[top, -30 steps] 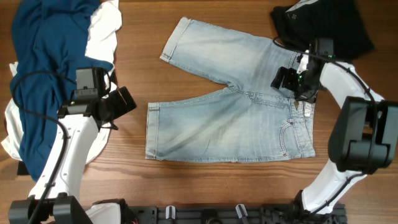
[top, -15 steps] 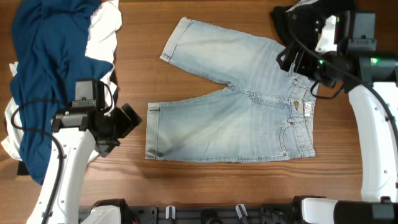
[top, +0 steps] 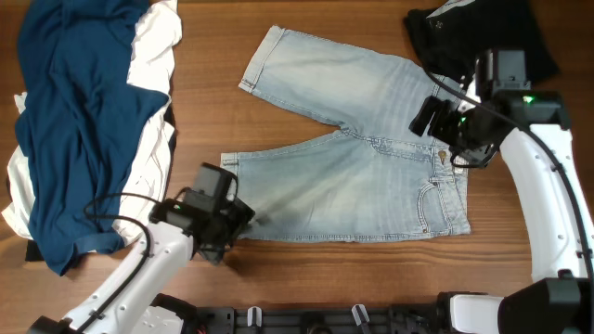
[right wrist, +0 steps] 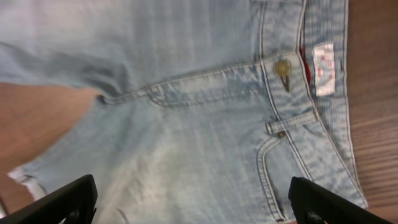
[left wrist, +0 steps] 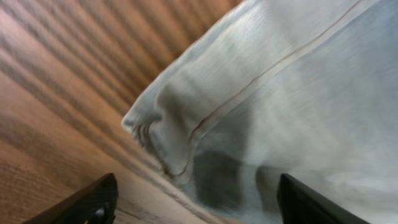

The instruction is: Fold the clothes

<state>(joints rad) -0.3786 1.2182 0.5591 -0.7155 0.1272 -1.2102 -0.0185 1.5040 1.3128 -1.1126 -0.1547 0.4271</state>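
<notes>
Overhead view bright, even and sharp, faint soft shadows on table [top: 213, 121]; left wrist view heavily blurred, shorts [left wrist: 298, 93] hem smeared, wood grain streaked; right wrist view slightly soft.

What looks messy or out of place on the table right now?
The denim shorts lie flat, but one hem corner near the left gripper is puckered. Dark-blue and white garments sit heaped at the left.
</notes>
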